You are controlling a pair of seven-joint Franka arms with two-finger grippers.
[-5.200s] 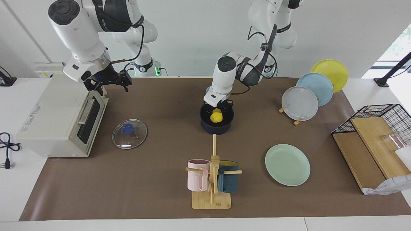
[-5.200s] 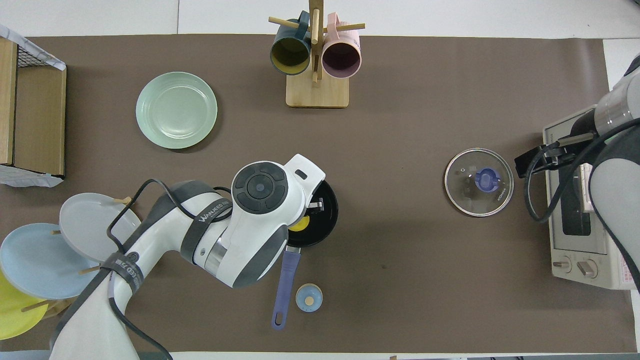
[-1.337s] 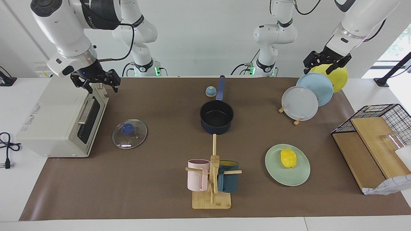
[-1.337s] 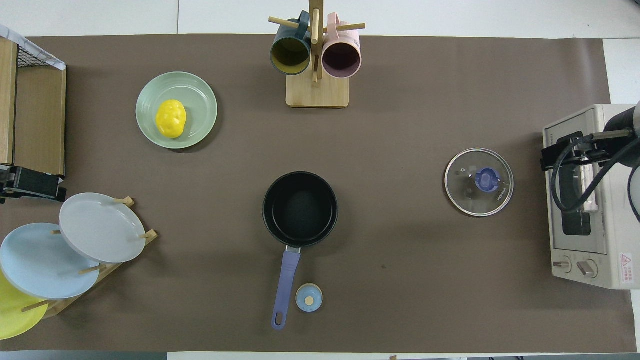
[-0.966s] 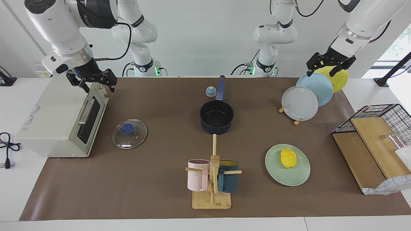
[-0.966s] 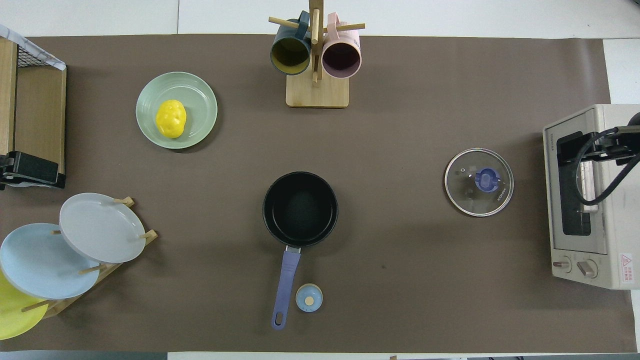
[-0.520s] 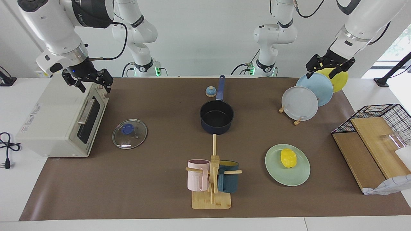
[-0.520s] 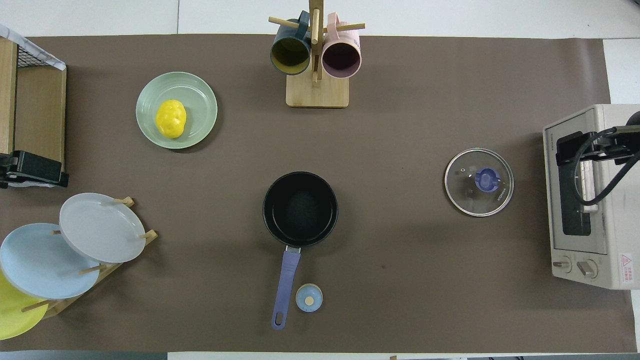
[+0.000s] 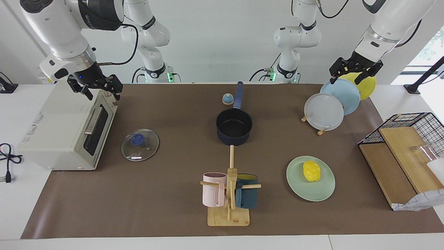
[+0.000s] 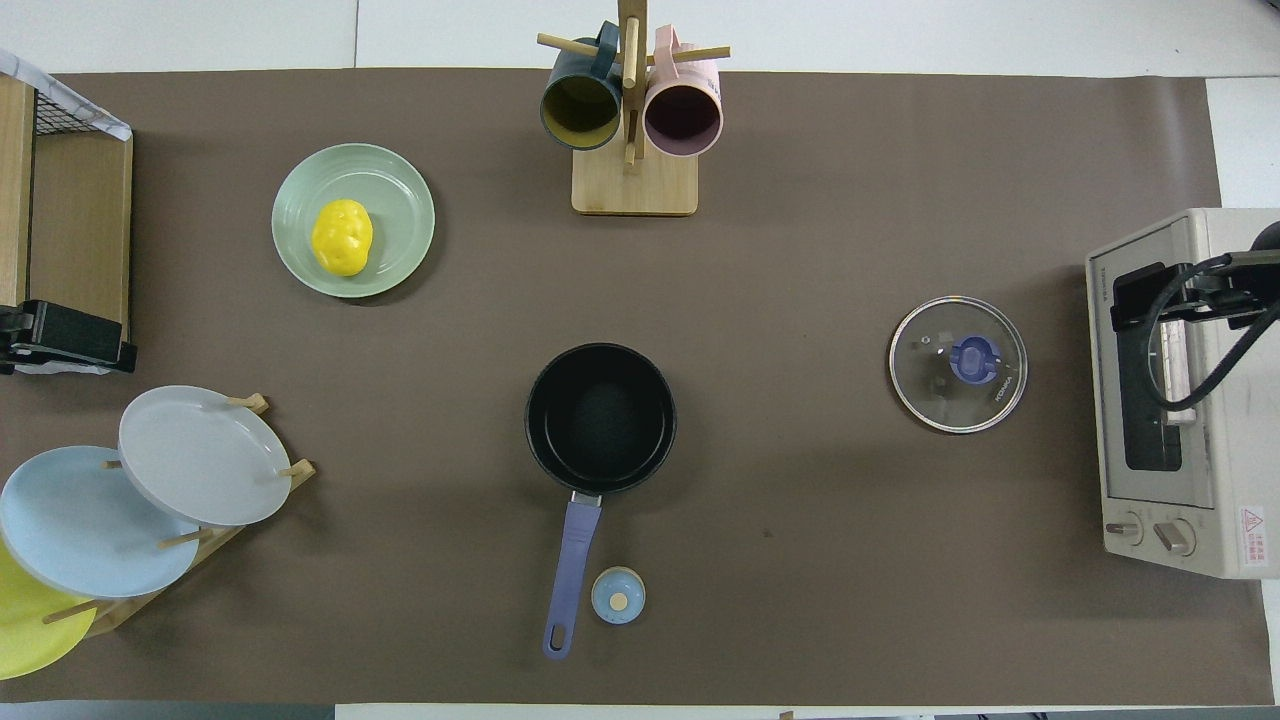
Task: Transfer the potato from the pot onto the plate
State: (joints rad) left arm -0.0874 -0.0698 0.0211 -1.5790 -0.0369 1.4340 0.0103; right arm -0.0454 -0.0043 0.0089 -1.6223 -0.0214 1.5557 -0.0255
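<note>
The yellow potato (image 9: pixel 311 171) lies on the mint-green plate (image 9: pixel 322 189), which sits toward the left arm's end of the table and farther from the robots than the pot. The navy pot (image 9: pixel 234 126) stands mid-table with a black inside that holds nothing, its handle pointing toward the robots. In the overhead view the potato (image 10: pixel 342 236), the plate (image 10: pixel 402 225) and the pot (image 10: pixel 600 418) stand the same way. My left gripper (image 9: pixel 348 77) is open, holds nothing and hangs over the plate rack; it shows in the overhead view (image 10: pixel 60 340). My right gripper (image 9: pixel 100 92) is open and holds nothing over the toaster oven; it shows in the overhead view (image 10: pixel 1150 300).
A glass lid (image 9: pixel 140 144) lies beside the toaster oven (image 9: pixel 62 128). A mug tree (image 9: pixel 229 194) with a pink and a dark blue mug stands farther out than the pot. A rack (image 9: pixel 322 129) holds grey, light-blue and yellow plates. A wire basket (image 9: pixel 409 146) is at the left arm's end. A small blue knob (image 9: pixel 227 99) sits by the pot handle.
Five seconds ago my left gripper was down in the pot at the potato; now the potato lies on the mint-green plate and that gripper is raised over the plate rack. My right gripper shifted slightly over the oven.
</note>
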